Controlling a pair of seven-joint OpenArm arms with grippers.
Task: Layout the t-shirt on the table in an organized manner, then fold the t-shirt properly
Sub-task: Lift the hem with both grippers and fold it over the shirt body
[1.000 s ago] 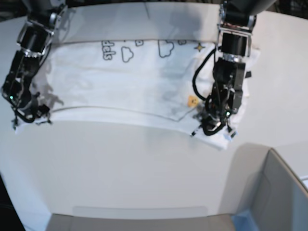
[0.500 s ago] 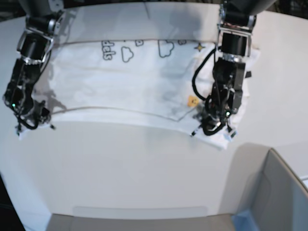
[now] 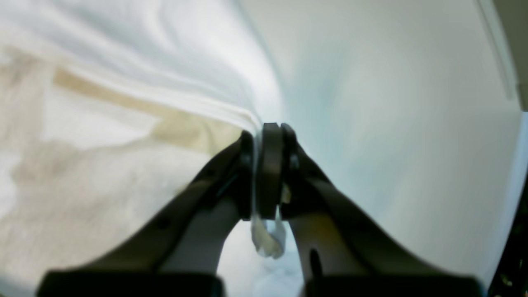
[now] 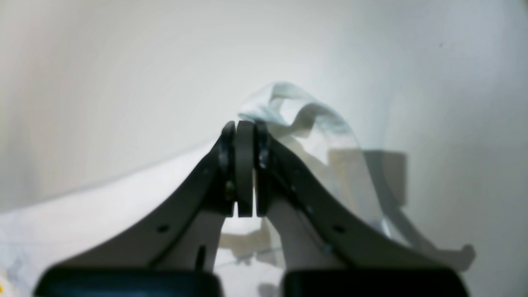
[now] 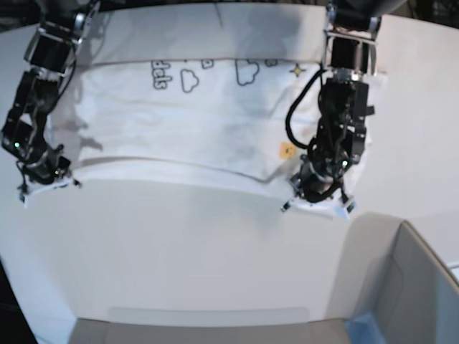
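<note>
The white cloth t-shirt with black-outlined cloud prints (image 5: 193,122) lies spread flat across the far half of the large smooth white worktop (image 5: 215,258), its long axis running from 9 to 3 o'clock in the base view. Both near corners of the cloth sit right at the end effectors. The left end effector (image 5: 319,197) is pressed together on the near corner at about 4 o'clock; its wrist view shows a fold of white fabric pinched between the pads. The right end effector (image 5: 43,179) is at the opposite near corner, about 9 o'clock, pressed together, with cloth bunched just behind its tips; whether any fabric is caught I cannot tell. The rest of the shirt lies toward 12 o'clock from both, so a fold would carry the near hem that way.

Compared with the earlier frames, the right end effector has closed from spread, and the left one has shifted slightly toward 6 o'clock, dragging its corner along.
</note>
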